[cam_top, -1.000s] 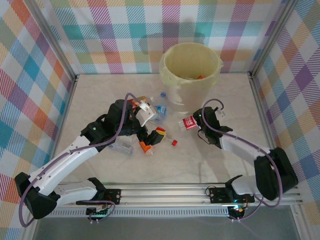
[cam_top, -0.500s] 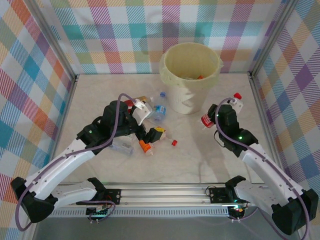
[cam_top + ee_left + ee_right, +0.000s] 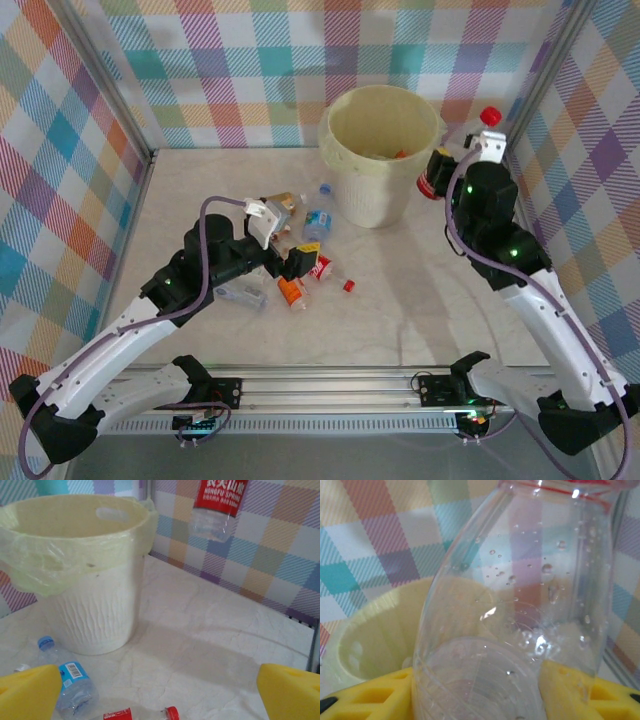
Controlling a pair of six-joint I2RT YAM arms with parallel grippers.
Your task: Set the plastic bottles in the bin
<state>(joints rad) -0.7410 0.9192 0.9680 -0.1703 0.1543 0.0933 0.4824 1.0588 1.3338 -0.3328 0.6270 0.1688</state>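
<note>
The right gripper (image 3: 452, 178) clenches 1 clear, smooth bottle (image 3: 432, 185) with a red label, aloft just beside the right rim of the round cream bin (image 3: 372, 205) at the far edge of the table (image 3: 420, 300). The left gripper (image 3: 285, 240) hangs spread wide over crumpled bottles (image 3: 318, 218) near its middle.

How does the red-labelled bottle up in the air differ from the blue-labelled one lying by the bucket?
The red-labelled bottle is gripped between the right arm's fingers and held in the air beside the bin. The blue-labelled bottle lies loose on the table near the bin's base. The red-labelled one hangs base down, while the blue-labelled one is on its side. Both are small, clear plastic bottles, and neither is in the bin.
</note>
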